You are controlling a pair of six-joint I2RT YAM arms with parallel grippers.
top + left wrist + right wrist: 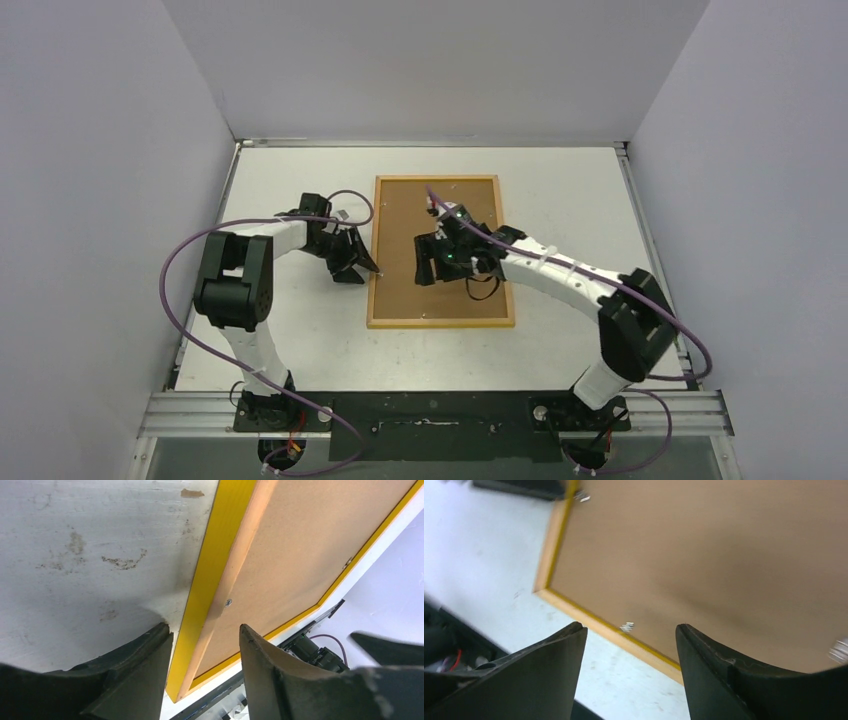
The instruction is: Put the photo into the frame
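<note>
Where the frame lies, top view: the frame (441, 322) is flat on the white counter (570, 200), back side up, near the middle, with its long sides running away from the arm bases.
Inside the frame, top view: the brown backing board (400, 215) fills the opening within the wooden-orange border.
Left end effector, top view: the left end effector (362, 272) is at the left long side of the frame.
Right end effector, top view: the right end effector (425, 262) hangs over the backing board, inside the border. I cannot tell if it touches the board.
Frame, left wrist view: the frame (212, 565) shows its yellow front border and, beside it, the wooden-orange back edge. The backing board (310, 550) lies within, and a small metal tab (228, 602) sits at that edge.
Counter, left wrist view: the counter (75, 540) is white and scuffed.
Left end effector, left wrist view: the left end effector (205, 645) is released. Its dark fingers (135, 675) stand apart, one on the counter side and one over the board. The frame's edge runs between them, with a gap on the board side.
Right end effector, right wrist view: the right end effector (630, 626) is released. Its fingers (549, 670) stand apart with nothing between them.
Below it, right wrist view: the backing board (704, 565), a corner of the frame (544, 587) and a metal tab (626, 627) near the border are all a little blurred.
</note>
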